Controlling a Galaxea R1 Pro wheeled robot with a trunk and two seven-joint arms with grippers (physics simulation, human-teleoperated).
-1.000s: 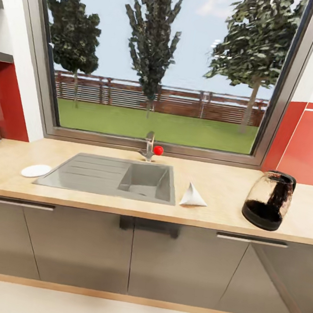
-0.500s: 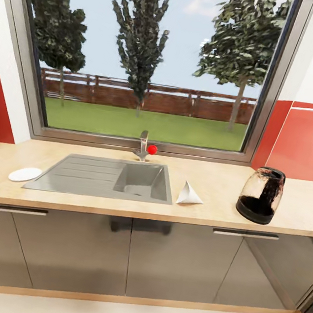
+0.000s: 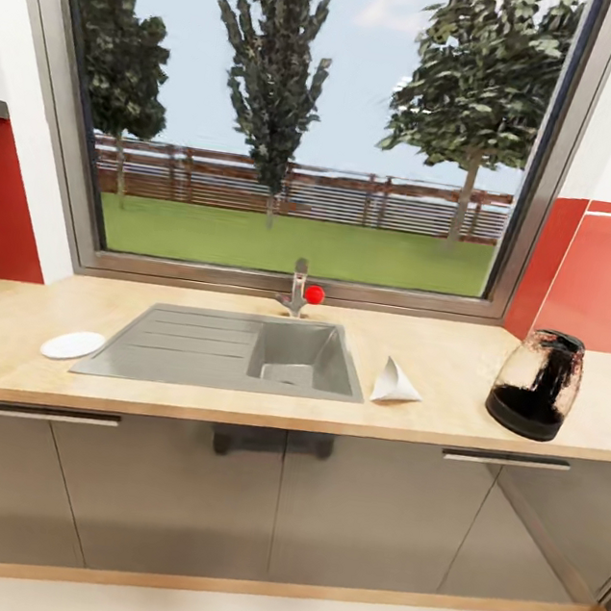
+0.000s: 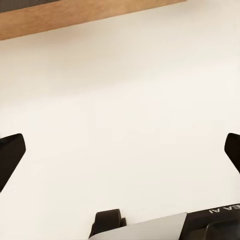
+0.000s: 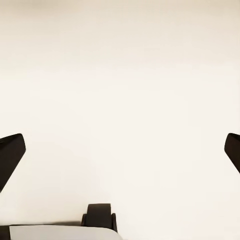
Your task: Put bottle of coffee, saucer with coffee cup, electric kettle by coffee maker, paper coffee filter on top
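Sink point(image 3: 192, 353) splits saucer point(image 3: 72, 345) from paper coffee filter point(image 3: 395, 384) and electric kettle point(image 3: 535, 384) (both hands spread wide).

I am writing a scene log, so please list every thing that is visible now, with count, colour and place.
Light tan wood-look kitchen countertop: 1, over dark grey cabinet fronts.
Inset grey steel sink: 1, centre of countertop.
Steel tap with red knob: 1, behind sink.
Flat round white saucer: 1, left of sink.
White folded paper coffee filter: 1, right of sink.
Clear glass electric kettle with black base: 1, far right.
Window: 1, above sink.
Left gripper: black fingers, open, over pale floor.
Right gripper: same, open.
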